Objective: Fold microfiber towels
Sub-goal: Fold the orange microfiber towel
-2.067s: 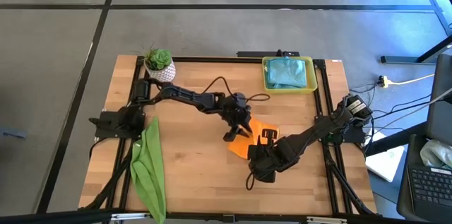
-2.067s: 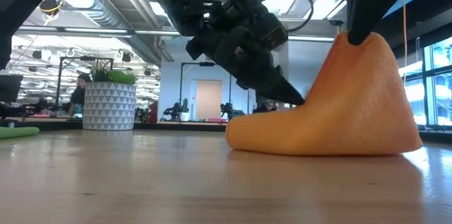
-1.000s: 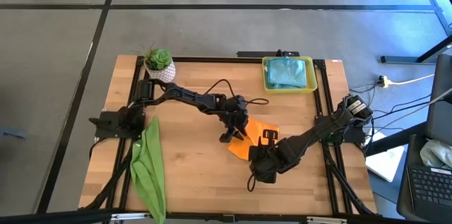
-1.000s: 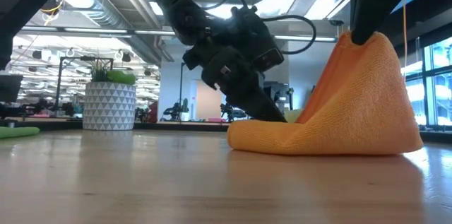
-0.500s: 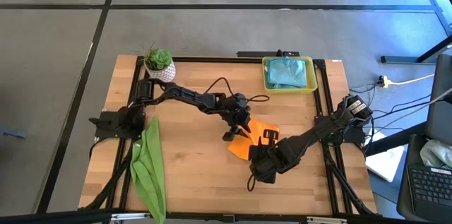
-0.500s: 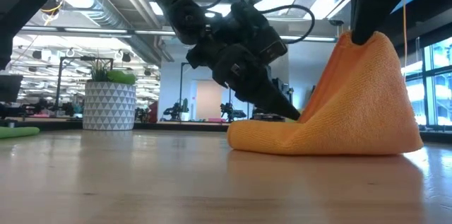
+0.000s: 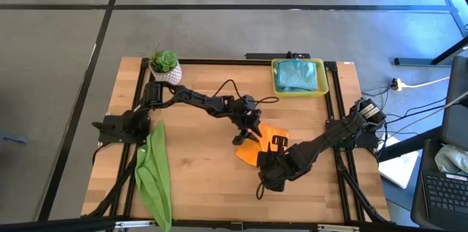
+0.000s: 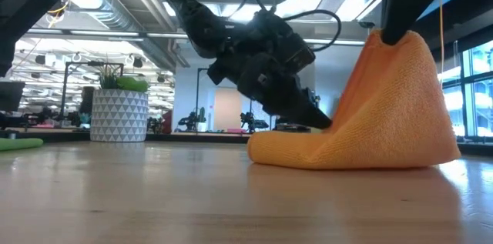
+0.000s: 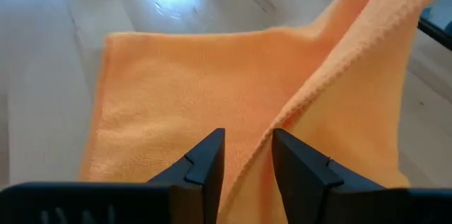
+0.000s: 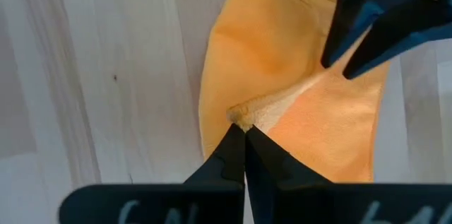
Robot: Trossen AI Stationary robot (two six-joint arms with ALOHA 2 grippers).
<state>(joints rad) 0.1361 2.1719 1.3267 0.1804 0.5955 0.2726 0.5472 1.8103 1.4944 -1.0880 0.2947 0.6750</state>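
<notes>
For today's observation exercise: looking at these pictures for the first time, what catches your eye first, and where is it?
The orange towel near the table's middle stands out, pulled up into a tent by the right hand, which is shut on a pinched fold. The left hand sits beside it, its fingers open astride a raised edge of the cloth. A lime green towel lies along the table's left edge.

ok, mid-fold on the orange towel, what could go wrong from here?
1. The right claw pinches only the edge of the orange towel, lifted into a peak; a slip would likely drop the fold.
2. The left claw stands open astride the raised edge; closing may miss it or bunch both layers.
3. Both claws sit close together over the towel; either could bump the other.
</notes>
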